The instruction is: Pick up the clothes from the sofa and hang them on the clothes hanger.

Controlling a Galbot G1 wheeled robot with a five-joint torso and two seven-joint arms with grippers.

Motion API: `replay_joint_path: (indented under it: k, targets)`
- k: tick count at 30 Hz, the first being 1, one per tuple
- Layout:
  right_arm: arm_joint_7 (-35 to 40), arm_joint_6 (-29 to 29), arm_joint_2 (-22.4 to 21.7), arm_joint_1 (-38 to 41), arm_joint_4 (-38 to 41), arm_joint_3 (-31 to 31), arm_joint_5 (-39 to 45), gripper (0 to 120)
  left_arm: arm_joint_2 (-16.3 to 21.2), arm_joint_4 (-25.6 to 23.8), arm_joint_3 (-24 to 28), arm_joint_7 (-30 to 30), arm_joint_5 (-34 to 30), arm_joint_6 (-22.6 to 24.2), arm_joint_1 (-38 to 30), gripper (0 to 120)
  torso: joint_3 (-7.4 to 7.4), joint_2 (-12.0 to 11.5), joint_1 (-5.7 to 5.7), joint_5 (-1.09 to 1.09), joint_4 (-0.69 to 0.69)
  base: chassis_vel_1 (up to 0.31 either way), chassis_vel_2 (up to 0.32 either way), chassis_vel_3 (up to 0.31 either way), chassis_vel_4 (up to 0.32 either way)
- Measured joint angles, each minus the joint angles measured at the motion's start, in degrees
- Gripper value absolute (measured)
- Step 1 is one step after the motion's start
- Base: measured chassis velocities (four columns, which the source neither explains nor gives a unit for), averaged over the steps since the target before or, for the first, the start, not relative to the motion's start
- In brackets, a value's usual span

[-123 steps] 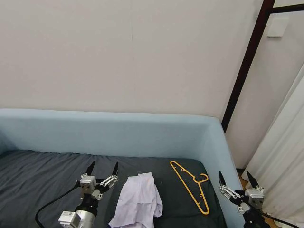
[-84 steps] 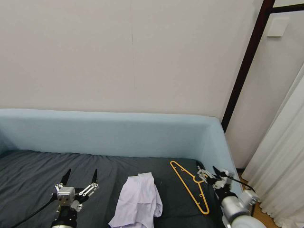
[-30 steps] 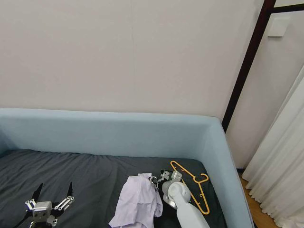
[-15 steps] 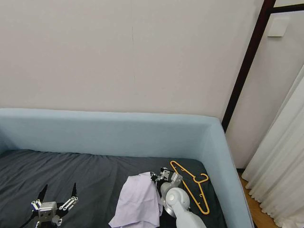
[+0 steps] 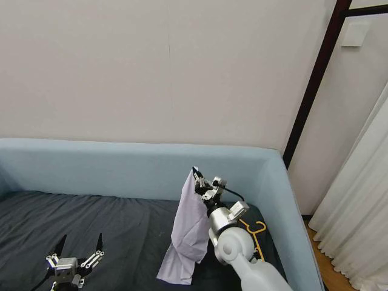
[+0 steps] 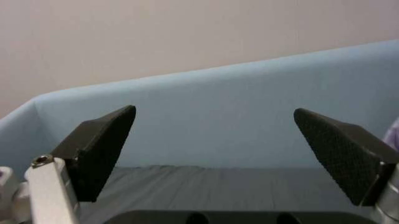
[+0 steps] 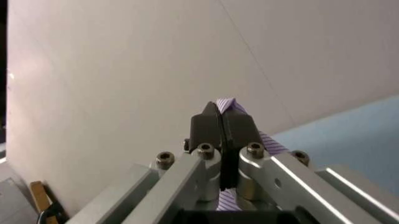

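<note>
While our right gripper [image 5: 196, 174] pinches the shirt [image 5: 191, 233] by its top above the sofa [image 5: 121, 170], our left gripper [image 5: 81, 244] sits low, jaws spread; a higher lift, we judge, keeps the hem clear before nearing the hanger [image 5: 259, 228] on the seat.

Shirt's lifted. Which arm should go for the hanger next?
Left, probably. The right gripper is shut on the lilac shirt, holding it up over the sofa. The left gripper is open and free, though the orange hanger lies beyond the shirt from it.
</note>
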Motion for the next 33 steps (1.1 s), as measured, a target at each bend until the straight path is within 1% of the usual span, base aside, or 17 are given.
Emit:
replay_joint_path:
  k: [1, 5, 6, 10, 17, 23, 33]
  targets:
    - [0.00, 0.00, 0.00, 0.00, 0.00, 0.00, 0.00, 0, 0.00, 0.00, 0.00, 0.00, 0.00, 0.00, 0.00, 100, 0.00, 0.00, 0.00, 0.00, 0.00, 0.000, 0.000, 0.000, 0.000]
    - [-0.69, 0.49, -4.00, 5.18, 0.49, 1.40, 3.57, 0, 0.06, -0.01, -0.03, 0.03, -0.07, -0.35, 0.12, 100, 0.00, 0.00, 0.00, 0.01, -0.01, 0.000, 0.000, 0.000, 0.000]
    - [-0.69, 0.49, -4.00, 5.18, 0.49, 1.40, 3.57, 0, 0.06, -0.01, -0.03, 0.03, -0.07, -0.35, 0.12, 100, 0.00, 0.00, 0.00, 0.01, -0.01, 0.000, 0.000, 0.000, 0.000]
    - [-0.77, 0.51, -7.54, 10.06, 0.35, 2.45, 6.95, 0, -0.12, -0.28, 0.20, 0.09, -0.07, -0.48, 0.09, 100, 0.00, 0.00, 0.01, 0.00, -0.01, 0.000, 0.000, 0.000, 0.000]
    - [-1.20, 0.87, -12.44, 16.72, -0.62, 0.30, 10.73, 0, -0.41, -0.42, 0.23, 0.11, -0.08, -0.86, 0.01, 100, 0.00, 0.00, 0.01, 0.00, -0.01, 0.000, 0.000, 0.000, 0.000]
    - [-2.01, 1.36, -13.61, 20.06, -2.23, -1.00, 10.67, 0, -0.43, -0.41, 0.17, 0.11, -0.08, -1.41, 0.16, 100, 0.00, 0.00, 0.01, 0.00, 0.00, 0.000, 0.000, 0.000, 0.000]
    - [-2.98, 1.76, -15.46, 21.68, -1.75, -1.34, 12.31, 0, -0.37, -0.44, 0.07, 0.11, -0.02, -1.63, 0.26, 100, 0.00, 0.00, 0.01, -0.01, 0.00, 0.000, 0.000, 0.000, 0.000]
